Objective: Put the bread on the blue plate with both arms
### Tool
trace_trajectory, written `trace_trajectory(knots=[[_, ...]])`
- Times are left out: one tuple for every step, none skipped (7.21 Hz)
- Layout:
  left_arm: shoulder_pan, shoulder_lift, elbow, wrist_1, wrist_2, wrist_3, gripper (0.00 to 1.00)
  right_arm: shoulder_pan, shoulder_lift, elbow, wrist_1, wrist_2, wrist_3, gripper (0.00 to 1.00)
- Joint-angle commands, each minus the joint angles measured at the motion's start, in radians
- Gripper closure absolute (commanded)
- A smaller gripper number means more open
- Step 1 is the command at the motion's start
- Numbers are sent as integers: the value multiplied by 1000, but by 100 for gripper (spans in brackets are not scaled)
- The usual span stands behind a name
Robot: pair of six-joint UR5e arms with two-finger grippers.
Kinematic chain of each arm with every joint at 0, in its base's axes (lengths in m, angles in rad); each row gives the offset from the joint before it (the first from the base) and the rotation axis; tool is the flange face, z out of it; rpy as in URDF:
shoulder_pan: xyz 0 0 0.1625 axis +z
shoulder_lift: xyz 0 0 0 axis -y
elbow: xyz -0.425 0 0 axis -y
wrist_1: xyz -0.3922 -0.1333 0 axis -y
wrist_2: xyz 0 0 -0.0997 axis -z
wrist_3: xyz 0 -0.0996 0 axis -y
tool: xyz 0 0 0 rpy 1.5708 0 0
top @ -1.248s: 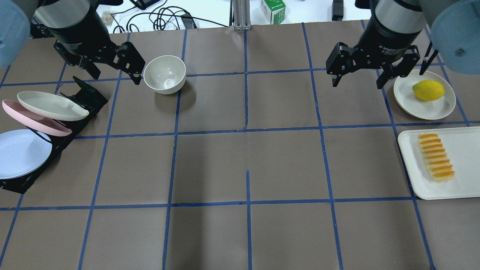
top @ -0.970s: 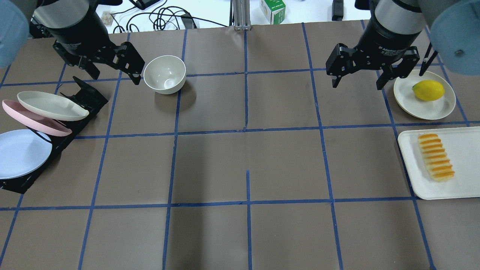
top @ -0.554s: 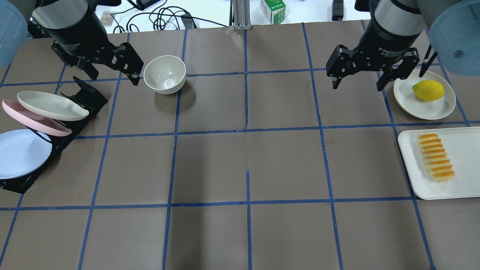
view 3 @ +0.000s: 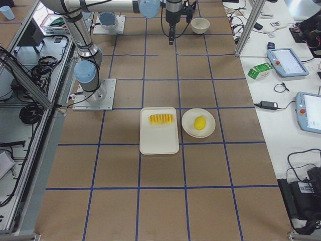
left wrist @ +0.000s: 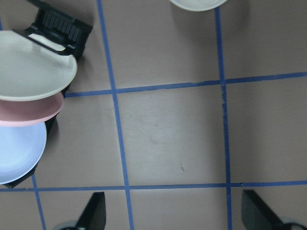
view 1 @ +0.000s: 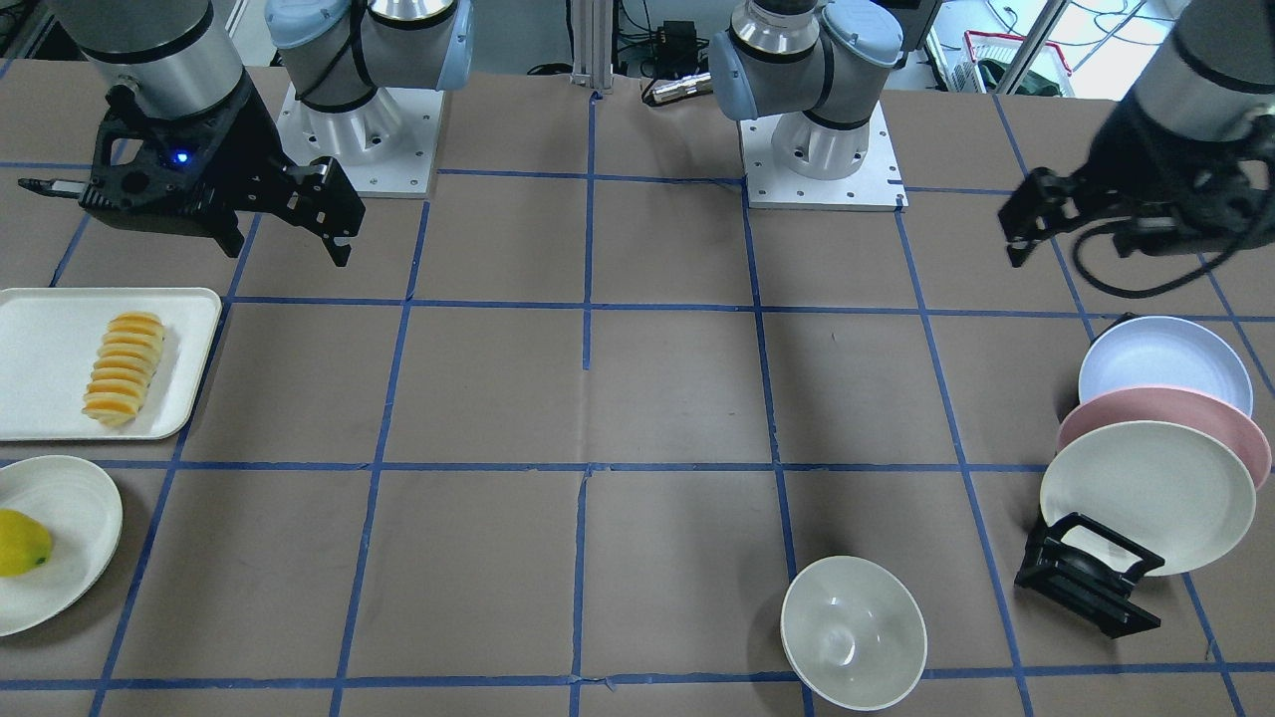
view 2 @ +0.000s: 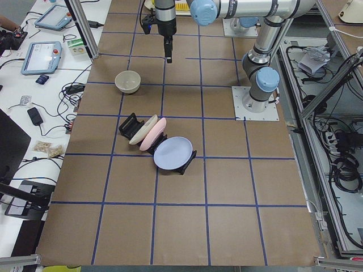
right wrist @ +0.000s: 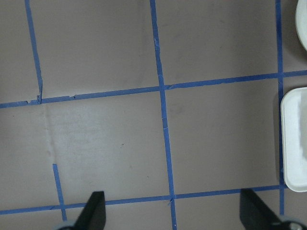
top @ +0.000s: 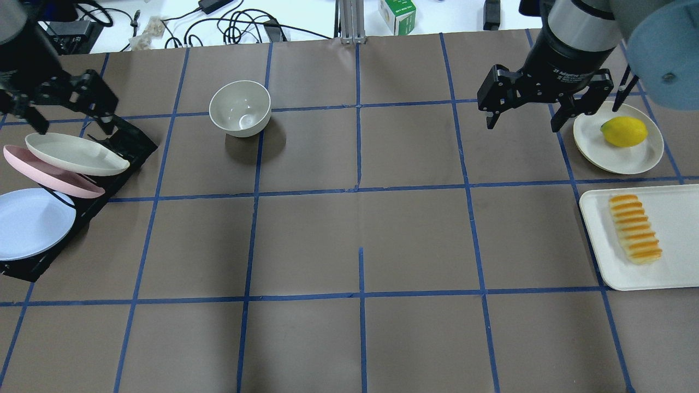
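Note:
The bread [top: 634, 229], a ridged orange-topped loaf, lies on a white tray [top: 677, 273] at the right edge; it also shows in the front view [view 1: 118, 368]. The blue plate [top: 30, 224] leans in the near slot of a black rack [top: 123, 142] at the left edge, and shows in the left wrist view [left wrist: 17, 155]. My left gripper [top: 73, 123] is open and empty, above the rack's far end. My right gripper [top: 521, 125] is open and empty, above the table beyond the tray, left of the fruit plate.
A pink plate [top: 49, 177] and a cream plate [top: 73, 154] lean in the rack behind the blue one. A cream bowl [top: 240, 107] stands at the back left. A yellow fruit [top: 623, 131] lies on a cream plate [top: 628, 158] beyond the tray.
My left gripper has moved left, away from the bowl, to above the rack's far end. My right gripper has barely moved. Both stay open.

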State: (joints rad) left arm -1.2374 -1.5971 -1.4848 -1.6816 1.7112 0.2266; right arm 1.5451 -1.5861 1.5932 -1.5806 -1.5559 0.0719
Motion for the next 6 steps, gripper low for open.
trace_trajectory(knots=[[290, -53, -34, 6, 7, 139, 0, -57, 3, 4, 10, -108, -21, 0], [388, -96, -69, 79, 7, 362, 0, -138, 6, 5, 11, -124, -100, 0], [461, -160, -90, 253, 8, 488, 0, -234, 8, 27, 7, -127, -224, 0], [536, -225, -95, 308, 7, 538, 0, -334, 11, 74, -7, -124, -339, 0], [576, -262, -101, 351, 4, 518, 0, -424, 18, 133, -75, -115, -435, 0], [578, -262, -132, 400, 7, 449, 0, -468, 41, 196, -193, -119, -519, 0]])
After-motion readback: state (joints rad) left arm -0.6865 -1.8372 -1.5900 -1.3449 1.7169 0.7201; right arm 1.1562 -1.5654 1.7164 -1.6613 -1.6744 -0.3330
